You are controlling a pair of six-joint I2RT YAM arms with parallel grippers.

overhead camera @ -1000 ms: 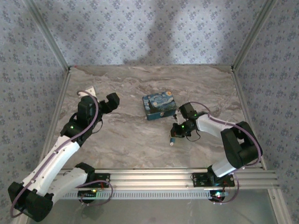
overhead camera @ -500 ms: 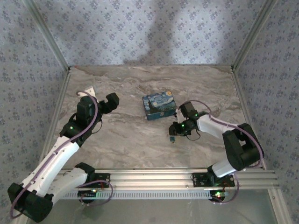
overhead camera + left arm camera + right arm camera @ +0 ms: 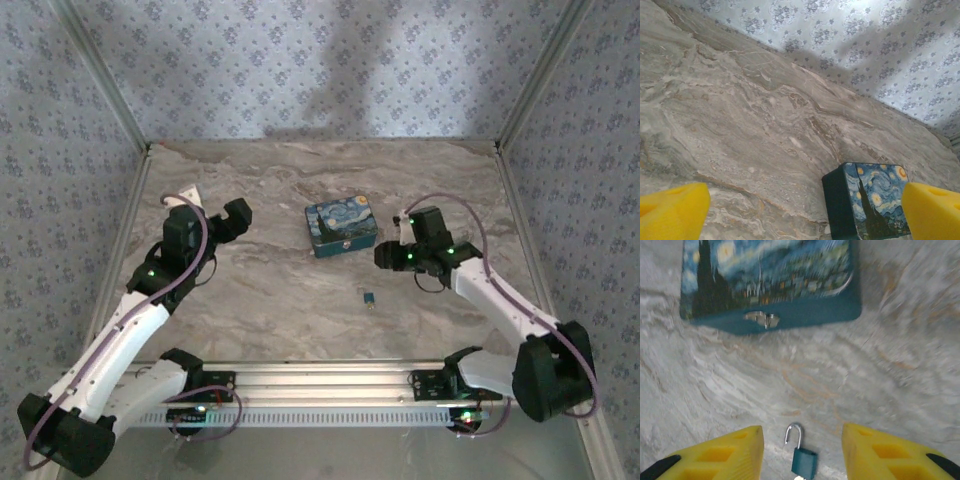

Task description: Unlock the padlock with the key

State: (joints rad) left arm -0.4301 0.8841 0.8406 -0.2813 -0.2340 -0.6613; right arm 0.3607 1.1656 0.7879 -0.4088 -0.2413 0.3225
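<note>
Right gripper (image 3: 385, 257): yellow fingers (image 3: 715, 456) about half open, empty, touching nothing. Padlock (image 3: 803, 461) lies flat on table (image 3: 270, 290), between those fingers in the wrist view and apart from both. Its shackle reads as a hook with one end free. Top view: padlock at 5 o'clock from box (image 3: 341, 227), 7 o'clock from right gripper, near it. A pale bit at the padlock's lower end is cut off by the frame edge; cannot identify. Box clasp (image 3: 762, 318) blurred.

Left gripper (image 3: 236, 217): fingers (image 3: 672, 210) wide apart, empty, cut by lower frame edge.
</note>
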